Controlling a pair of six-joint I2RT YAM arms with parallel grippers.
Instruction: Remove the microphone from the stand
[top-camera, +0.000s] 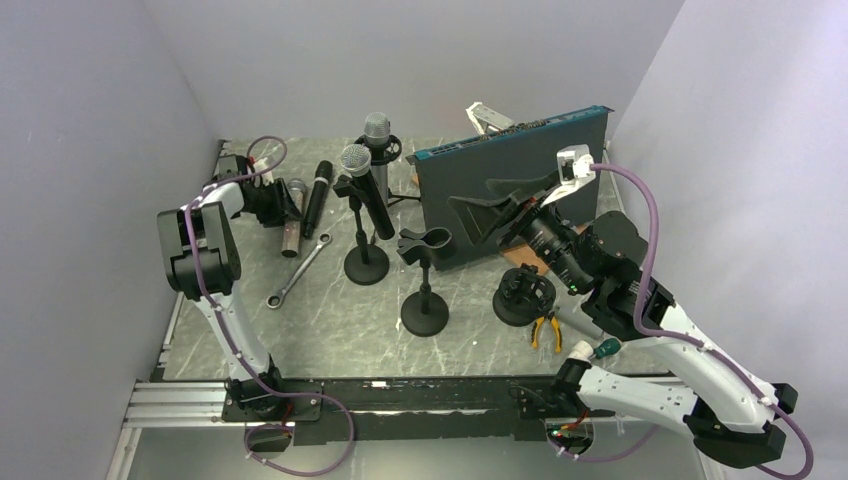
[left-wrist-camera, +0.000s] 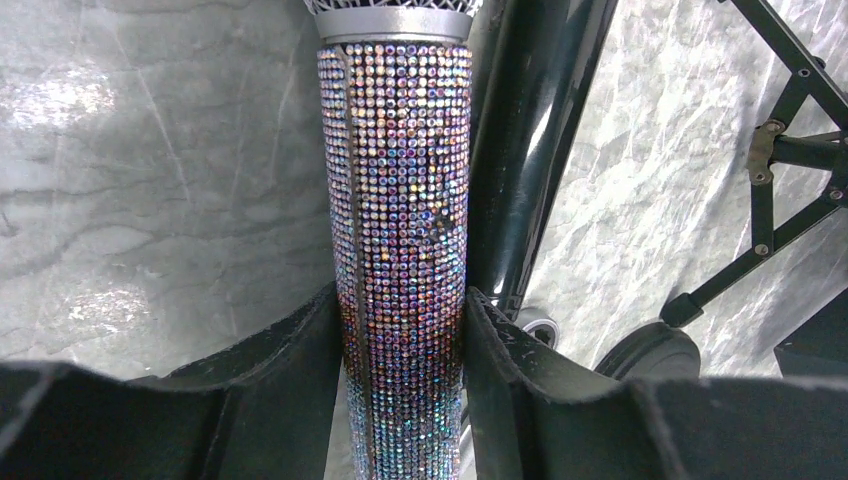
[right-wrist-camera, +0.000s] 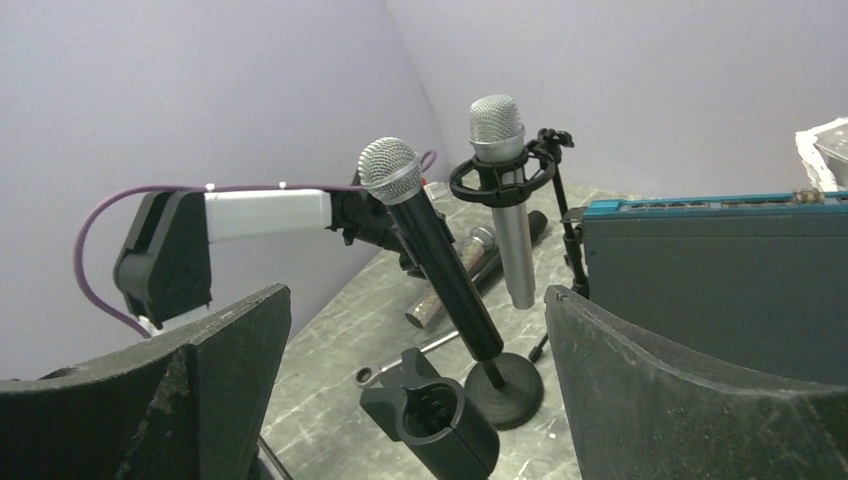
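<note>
A: What is the left claw (left-wrist-camera: 402, 305) doing?

B: It is clamped on the glitter mic (left-wrist-camera: 400, 180), with a finger pressed to each side of the body. That mic sits low at the far left of the table (left-wrist-camera: 150, 200), just beside a black mic (left-wrist-camera: 530, 130) lying flat. I can't tell whether it rests on the surface or hangs just above it.

A: And further out?

B: Toward the middle, the empty clip (top-camera: 424, 243) holds nothing. Two other stands are loaded. A tilted mic (top-camera: 368, 195) sits in one, and behind it a silver mic (top-camera: 377, 135) stands upright in a ring mount.

A: The right claw (right-wrist-camera: 415, 295)?

B: Its fingers are wide apart. It is raised in the air, carrying nothing and facing the stands.

A: So how far along is the task?

B: If the glitter mic is the one meant, I'd judge the removal done. It is well apart from the empty clip, and only letting go is left. If a loaded stand is meant, nothing there looks begun.
</note>
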